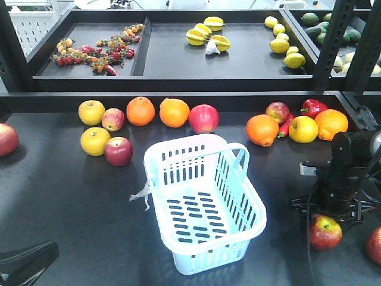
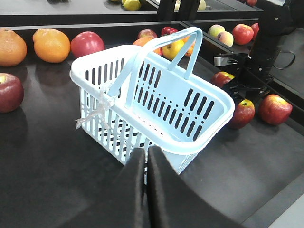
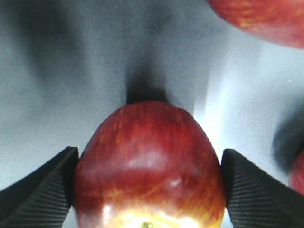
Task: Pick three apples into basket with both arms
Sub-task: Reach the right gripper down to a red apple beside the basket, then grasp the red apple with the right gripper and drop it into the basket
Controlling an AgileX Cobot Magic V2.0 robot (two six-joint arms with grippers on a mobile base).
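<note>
The right gripper (image 3: 148, 152) has its ribbed fingers (image 3: 45, 190) set against both flanks of a dark red apple (image 3: 147, 166), closed on it. Whether the fruit is off the surface cannot be told. In the front view this apple (image 1: 325, 231) sits at 4 o'clock from the basket, under the right arm (image 1: 345, 173). The left gripper (image 2: 146, 153) is empty, its fingers together with only a thin slit between them, well away from the basket, at the front view's lower left corner.

The black table (image 1: 71, 208) carries everything. The pale blue basket (image 1: 208, 257) stands upright at its middle, empty, handle (image 1: 241, 161) raised. A red apple (image 1: 118, 151) lies at its 10 o'clock, touching a yellow apple (image 1: 94, 141). Another (image 1: 203, 118) lies at 12 o'clock, beside two oranges (image 1: 174, 112). A white strip (image 1: 141, 194) hangs from the basket's rim at 9 o'clock.
</note>
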